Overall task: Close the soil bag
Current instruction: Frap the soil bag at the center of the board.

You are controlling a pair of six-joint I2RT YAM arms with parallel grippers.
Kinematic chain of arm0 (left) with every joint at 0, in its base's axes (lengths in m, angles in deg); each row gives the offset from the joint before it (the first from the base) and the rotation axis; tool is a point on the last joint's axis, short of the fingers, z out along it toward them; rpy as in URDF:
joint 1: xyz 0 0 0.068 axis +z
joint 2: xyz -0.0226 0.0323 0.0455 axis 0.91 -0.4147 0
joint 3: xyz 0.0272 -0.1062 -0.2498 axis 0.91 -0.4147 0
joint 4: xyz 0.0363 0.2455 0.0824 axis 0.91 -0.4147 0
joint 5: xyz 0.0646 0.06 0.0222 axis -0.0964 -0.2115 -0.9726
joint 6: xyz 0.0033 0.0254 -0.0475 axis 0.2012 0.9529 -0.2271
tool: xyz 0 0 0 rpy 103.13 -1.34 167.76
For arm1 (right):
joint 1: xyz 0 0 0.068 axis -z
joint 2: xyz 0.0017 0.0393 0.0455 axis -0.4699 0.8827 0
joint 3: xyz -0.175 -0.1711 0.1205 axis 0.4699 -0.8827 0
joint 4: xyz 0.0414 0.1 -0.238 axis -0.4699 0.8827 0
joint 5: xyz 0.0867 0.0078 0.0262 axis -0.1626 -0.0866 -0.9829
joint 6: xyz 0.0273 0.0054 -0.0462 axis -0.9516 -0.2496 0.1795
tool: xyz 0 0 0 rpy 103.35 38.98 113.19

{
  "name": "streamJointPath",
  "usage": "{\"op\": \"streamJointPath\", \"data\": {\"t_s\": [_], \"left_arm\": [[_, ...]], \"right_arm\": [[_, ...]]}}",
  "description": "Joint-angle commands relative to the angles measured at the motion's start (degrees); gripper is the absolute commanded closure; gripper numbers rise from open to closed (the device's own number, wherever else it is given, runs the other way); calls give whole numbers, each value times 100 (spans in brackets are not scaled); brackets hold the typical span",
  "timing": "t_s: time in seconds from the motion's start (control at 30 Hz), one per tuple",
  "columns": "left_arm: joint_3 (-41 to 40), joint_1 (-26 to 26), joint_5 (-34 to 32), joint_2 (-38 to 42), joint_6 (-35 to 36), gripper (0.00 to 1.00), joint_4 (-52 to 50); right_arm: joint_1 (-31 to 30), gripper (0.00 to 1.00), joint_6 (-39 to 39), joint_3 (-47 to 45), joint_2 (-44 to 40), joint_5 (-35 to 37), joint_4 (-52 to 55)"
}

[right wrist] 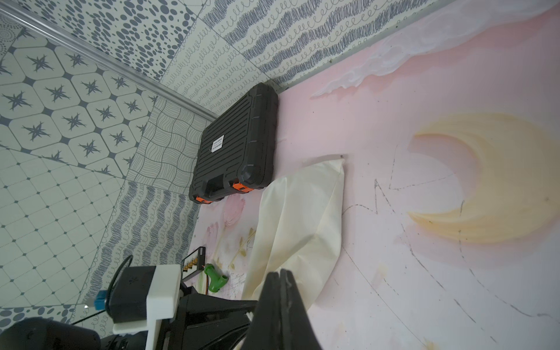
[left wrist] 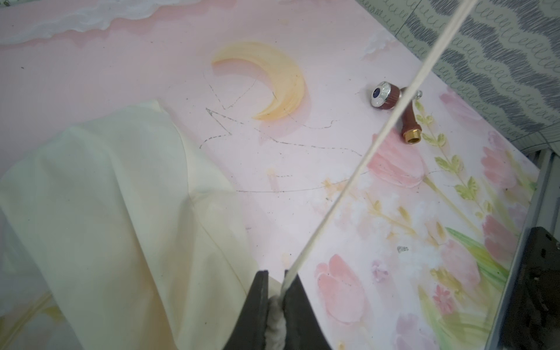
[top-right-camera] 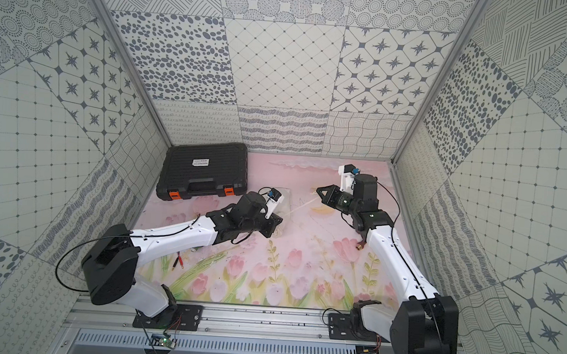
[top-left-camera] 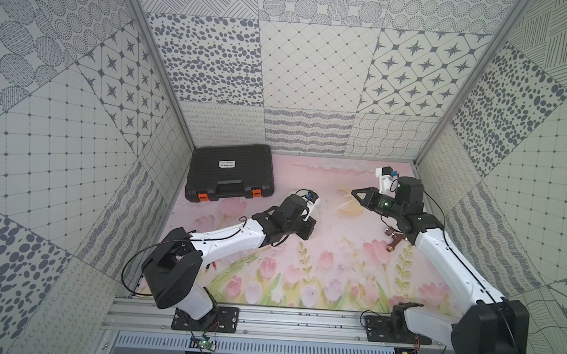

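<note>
A pink floral table mat [top-left-camera: 338,255] covers the whole work surface. The largest thing on it is a black case [top-left-camera: 230,171], lying shut in the far left corner. Just right of the case, about mid-table, lies the soil bag [right wrist: 297,221]. It is a limp cream cloth pouch, flat and creased, with one corner close beside the case, and in both top views my left wrist hides most of it. My left gripper [left wrist: 274,272] has its jaws nearly together, clamped on the bunched neck of the bag. From between those jaws a thin drawstring cord [left wrist: 363,157] runs straight and taut, rightward and toward the far side, to the tip of my right gripper [right wrist: 279,272]. That claw's jaws look almost touching. I judge that they are pinching the cord, though the pinch itself is hidden from me. A small brown tap fitting [left wrist: 394,106] lies on the mat toward the right, nearer the front than the cord, and the two do not touch. I read the step in hand as cinching the mouth shut. To do it well I would anchor the neck firmly with the left. I would then draw the right straight away along the cord's own line, low and steady. I would stop once the cloth gathers tight, so the bag is not dragged and the cord does not slip.
</note>
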Motion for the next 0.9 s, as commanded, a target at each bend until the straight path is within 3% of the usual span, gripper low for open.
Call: {"op": "streamJointPath", "data": {"t_s": [0.0,0.13,0.2,0.43,0.57,0.87], "left_arm": [[500,220,-250,-148,802,100,-2291],[974,322,-116,-447,1023,100,-2350],[1176,359,-72,-555,1064,100,-2419],[1343,363,390,-663,1029,100,-2235],[1342,363,504,-605,1066,100,-2260],[1253,451,1036,-309,946,100,-2086]], "right_arm": [[-142,76,107,0,4,209,-962],[-279,53,123,-136,121,185,-986],[-290,47,97,-276,104,192,-1018],[-707,38,-69,-815,106,-16,-1380],[-931,37,546,-1103,327,-94,-1675],[-1697,38,1648,-1762,1462,309,-3957]]}}
